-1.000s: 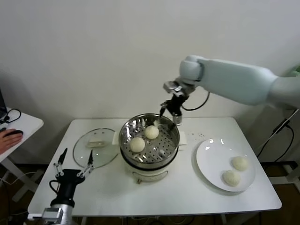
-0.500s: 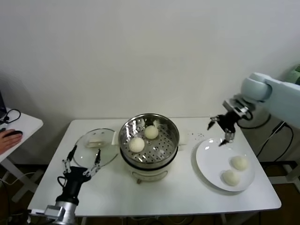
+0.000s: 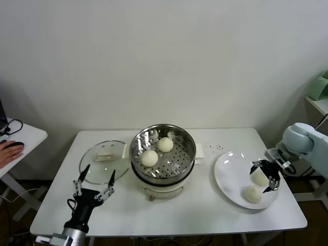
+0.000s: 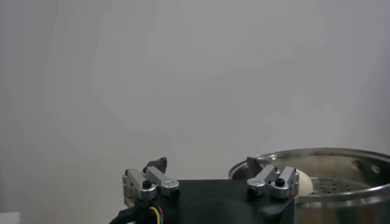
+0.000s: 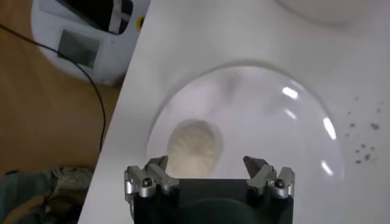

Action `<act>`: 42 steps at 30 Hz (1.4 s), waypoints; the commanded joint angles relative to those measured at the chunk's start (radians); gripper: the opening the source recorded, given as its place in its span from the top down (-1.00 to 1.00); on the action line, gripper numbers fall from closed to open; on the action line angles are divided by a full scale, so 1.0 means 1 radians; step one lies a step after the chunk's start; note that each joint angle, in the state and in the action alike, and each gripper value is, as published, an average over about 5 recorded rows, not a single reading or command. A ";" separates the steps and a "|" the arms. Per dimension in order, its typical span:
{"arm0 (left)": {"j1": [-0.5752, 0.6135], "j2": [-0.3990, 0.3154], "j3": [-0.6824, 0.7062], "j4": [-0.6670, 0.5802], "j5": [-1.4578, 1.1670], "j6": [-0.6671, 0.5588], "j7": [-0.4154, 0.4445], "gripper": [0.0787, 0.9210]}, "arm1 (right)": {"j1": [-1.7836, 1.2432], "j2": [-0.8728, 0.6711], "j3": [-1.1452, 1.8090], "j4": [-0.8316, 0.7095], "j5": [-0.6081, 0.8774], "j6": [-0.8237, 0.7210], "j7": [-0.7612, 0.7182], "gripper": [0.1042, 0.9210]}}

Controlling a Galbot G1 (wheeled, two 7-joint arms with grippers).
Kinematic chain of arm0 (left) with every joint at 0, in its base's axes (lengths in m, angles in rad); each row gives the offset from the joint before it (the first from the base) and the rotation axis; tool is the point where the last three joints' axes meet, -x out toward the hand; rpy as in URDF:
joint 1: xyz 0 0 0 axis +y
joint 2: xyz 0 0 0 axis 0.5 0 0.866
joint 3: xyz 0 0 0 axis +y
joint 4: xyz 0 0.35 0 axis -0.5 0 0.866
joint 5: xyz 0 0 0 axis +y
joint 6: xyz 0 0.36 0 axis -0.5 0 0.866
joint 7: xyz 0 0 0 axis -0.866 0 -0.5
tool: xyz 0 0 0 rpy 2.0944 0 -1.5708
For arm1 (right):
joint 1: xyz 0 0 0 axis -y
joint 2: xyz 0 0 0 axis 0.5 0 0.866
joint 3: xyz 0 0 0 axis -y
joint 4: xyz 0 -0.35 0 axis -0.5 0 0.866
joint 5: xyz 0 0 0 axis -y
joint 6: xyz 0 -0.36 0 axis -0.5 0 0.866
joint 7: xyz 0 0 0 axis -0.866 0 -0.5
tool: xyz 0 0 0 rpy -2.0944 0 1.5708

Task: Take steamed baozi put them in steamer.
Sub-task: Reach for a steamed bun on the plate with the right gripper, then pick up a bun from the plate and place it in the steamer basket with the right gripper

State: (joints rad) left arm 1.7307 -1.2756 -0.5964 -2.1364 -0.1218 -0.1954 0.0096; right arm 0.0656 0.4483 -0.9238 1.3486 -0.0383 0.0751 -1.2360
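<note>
The white worktop carries all the food in the head view. The steamer, a shiny steel pot on a white base, stands near its middle, and 2 steamed baozi rest on the perforated tray inside: one toward the front left, the other just behind it to the right. The two sit close together.

To the steamer's left a flat glass lid lies on the worktop, its rim close to the pot. To the steamer's right a white round plate holds the other 2 baozi. One lies near the plate's front edge. The other sits just behind it, partly covered by the right end effector.

That right end effector hangs over the plate at the far right of the worktop, its fingers spread wide on either side of the rear bun. Whether they touch it cannot be told. In the right wrist view the same spread fingers frame the plate, with a bun lying on it between and beyond them.

The left end effector is raised over the front left of the worktop, just in front of the glass lid, pointing upward with its fingers wide apart and nothing between them. The left wrist view shows the steamer's rim beyond it, with a bun peeking over the edge.

A person's hand rests on a side desk at the far left.
</note>
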 commanded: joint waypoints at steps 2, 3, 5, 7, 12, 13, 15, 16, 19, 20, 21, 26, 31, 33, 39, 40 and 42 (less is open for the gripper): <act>0.020 -0.015 -0.006 0.003 0.026 -0.016 0.004 -0.77 | -0.149 0.103 0.057 -0.090 -0.129 0.023 0.050 -0.76; 0.019 -0.014 -0.007 0.004 0.028 -0.016 0.004 -0.77 | -0.148 0.113 0.053 -0.094 -0.129 0.023 0.054 -0.76; 0.017 -0.013 -0.009 0.004 0.030 -0.015 0.003 -0.77 | -0.148 0.128 0.048 -0.102 -0.128 0.023 0.057 -0.76; 0.015 -0.011 -0.012 0.005 0.028 -0.013 0.002 -0.77 | -0.147 0.139 0.043 -0.109 -0.128 0.023 0.058 -0.76; 0.012 -0.006 -0.021 0.008 0.025 -0.010 0.000 -0.77 | -0.146 0.149 0.035 -0.119 -0.130 0.024 0.055 -0.76; 0.012 -0.005 -0.021 0.008 0.025 -0.010 0.000 -0.77 | -0.145 0.150 0.035 -0.120 -0.130 0.024 0.054 -0.76; 0.010 -0.004 -0.022 0.009 0.025 -0.009 0.000 -0.77 | -0.145 0.151 0.034 -0.123 -0.130 0.024 0.053 -0.76; 0.009 -0.004 -0.022 0.010 0.025 -0.008 -0.001 -0.77 | -0.144 0.152 0.034 -0.124 -0.131 0.024 0.052 -0.76; 0.006 -0.004 -0.021 0.010 0.025 -0.004 -0.004 -0.77 | -0.142 0.154 0.037 -0.130 -0.131 0.027 0.053 -0.76; 0.005 -0.004 -0.020 0.009 0.025 -0.002 -0.006 -0.77 | -0.141 0.154 0.038 -0.131 -0.131 0.029 0.053 -0.76; 0.004 -0.004 -0.020 0.008 0.025 0.000 -0.009 -0.77 | -0.140 0.154 0.038 -0.132 -0.131 0.030 0.053 -0.76; 0.000 -0.002 -0.020 0.008 0.022 0.004 -0.015 -0.77 | -0.130 0.153 0.035 -0.134 -0.128 0.034 0.053 -0.73; -0.004 0.000 -0.020 0.009 0.022 0.008 -0.016 -0.77 | -0.124 0.147 0.035 -0.130 -0.122 0.036 0.052 -0.58; -0.005 0.001 -0.019 0.009 0.022 0.009 -0.017 -0.77 | -0.117 0.143 0.036 -0.125 -0.115 0.037 0.052 -0.49; -0.007 0.004 -0.020 0.006 0.023 0.015 -0.018 -0.77 | -0.015 0.128 0.033 -0.054 -0.079 0.067 0.030 -0.33; -0.007 0.005 -0.020 0.006 0.023 0.016 -0.018 -0.77 | 0.029 0.127 0.021 -0.033 -0.071 0.079 0.022 -0.32; -0.008 0.007 -0.019 0.004 0.024 0.019 -0.018 -0.77 | 0.149 0.133 -0.023 0.009 -0.060 0.112 0.009 -0.31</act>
State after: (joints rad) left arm 1.7248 -1.2751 -0.6161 -2.1277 -0.0999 -0.1847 -0.0063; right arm -0.0414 0.5826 -0.8867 1.2351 -0.1451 0.1156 -1.1879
